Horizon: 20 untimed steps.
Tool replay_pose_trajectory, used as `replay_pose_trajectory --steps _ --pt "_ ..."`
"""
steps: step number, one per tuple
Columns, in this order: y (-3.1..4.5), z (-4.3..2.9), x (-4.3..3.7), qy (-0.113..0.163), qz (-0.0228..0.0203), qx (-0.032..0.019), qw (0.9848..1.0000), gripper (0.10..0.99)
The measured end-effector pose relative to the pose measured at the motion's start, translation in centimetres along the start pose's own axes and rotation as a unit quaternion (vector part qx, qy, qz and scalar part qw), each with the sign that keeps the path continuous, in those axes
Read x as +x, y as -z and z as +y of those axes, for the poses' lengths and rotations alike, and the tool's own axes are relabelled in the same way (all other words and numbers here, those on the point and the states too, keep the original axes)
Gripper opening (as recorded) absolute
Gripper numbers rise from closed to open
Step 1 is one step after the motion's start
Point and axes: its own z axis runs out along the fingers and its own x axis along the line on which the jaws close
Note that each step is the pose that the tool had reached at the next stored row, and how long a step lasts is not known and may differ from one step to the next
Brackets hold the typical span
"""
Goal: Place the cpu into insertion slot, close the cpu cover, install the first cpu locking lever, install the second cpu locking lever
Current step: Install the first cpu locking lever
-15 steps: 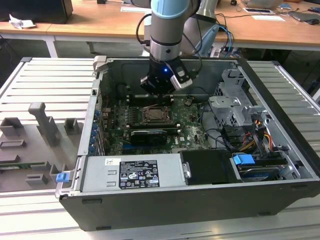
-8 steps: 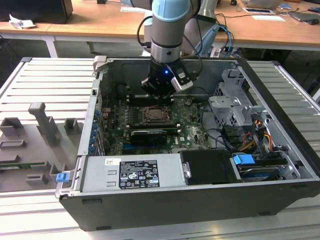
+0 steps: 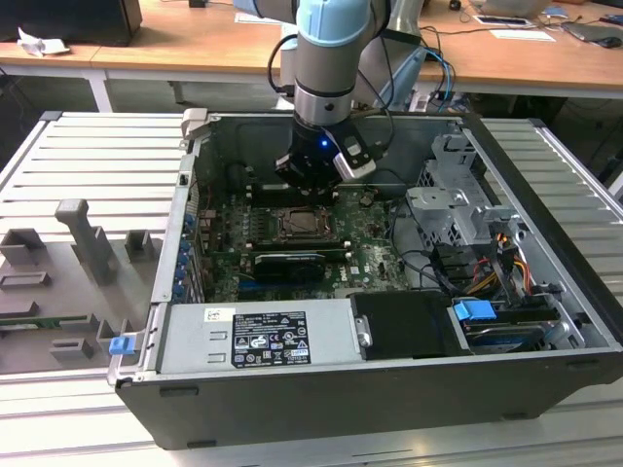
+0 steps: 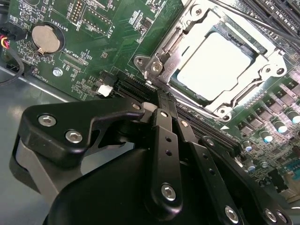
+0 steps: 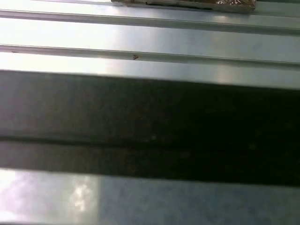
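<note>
Inside the open dark-grey metal computer case [image 3: 389,389], which lies on its side on a ribbed aluminium work table [image 3: 88,156], a green motherboard [image 3: 224,219] is seen beneath the pale blue and silver robot arm [image 3: 326,49]. The arm is positioned over the board's middle, and the black two-finger gripper [image 4: 161,105] is held just beside the processor socket, low to the board.

In the second wrist view the gripper's fingers [image 4: 164,140] are seen pressed together with no gap between them and nothing held. Their tip lies at the socket's corner, close to a thin steel locking lever [image 4: 168,47] that runs along the frame's edge; whether the two touch cannot be told.

The cpu cover [image 4: 253,86], a thin silvery square frame plate with an open middle, is lying flat over the socket. Through its opening the cpu [image 4: 213,63], a small flat square chip with a pale metal top, is seen seated in the insertion slot.

The chip is judged light, rigid and smooth, with a delicate underside, so it is best handled by its edges only. The cover is judged thin and springy; it is best pushed on its flat frame rather than gripped. A round silver coin cell [image 4: 45,38] sits well apart on the board.
</note>
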Motion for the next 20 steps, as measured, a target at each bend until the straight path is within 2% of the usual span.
replay_pose_trajectory --steps 5,12,14,17,20 --pt "-0.13 -0.02 -0.04 0.0 0.0001 0.0026 1.0 0.106" --pt "-0.28 -0.03 -0.08 0.0 0.0 0.0027 1.0 0.106" --pt "-0.03 0.0 -0.09 0.0 -0.0002 0.0026 1.0 0.106" --pt "0.79 0.08 -0.1 0.0 0.0 0.0027 1.0 0.106" --pt "0.83 -0.07 -0.09 0.0 0.0 0.0026 1.0 0.106"
